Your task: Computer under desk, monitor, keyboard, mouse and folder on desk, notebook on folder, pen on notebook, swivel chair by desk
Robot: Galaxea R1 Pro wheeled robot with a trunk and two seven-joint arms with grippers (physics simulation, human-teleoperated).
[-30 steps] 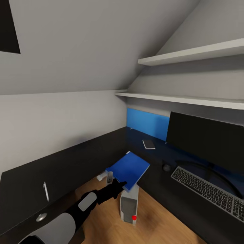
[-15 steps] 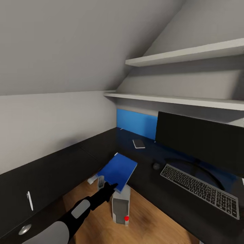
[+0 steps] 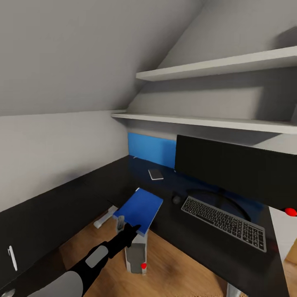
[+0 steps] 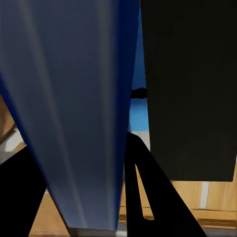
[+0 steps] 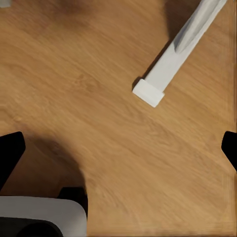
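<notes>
Folder (image 3: 139, 209) in the air — clamped by its near edge in the left gripper (image 3: 123, 226), above the computer (image 3: 136, 255), just short of the desk (image 3: 194, 235). Mouse (image 3: 176, 199) and keyboard (image 3: 224, 222) lie beyond. Right gripper (image 5: 118, 148) — spread wide over wood floor (image 5: 98, 98).

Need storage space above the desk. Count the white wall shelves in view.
2. The upper white wall shelf runs under the sloped ceiling; the lower white wall shelf hangs just above the large flat black monitor. More may lie outside the frame.

The black desk (image 3: 198, 247) carries the monitor (image 3: 231, 171), keyboard (image 3: 222, 222), mouse (image 3: 177, 199), notebook (image 3: 156, 174) and pen (image 3: 12, 258).
</notes>
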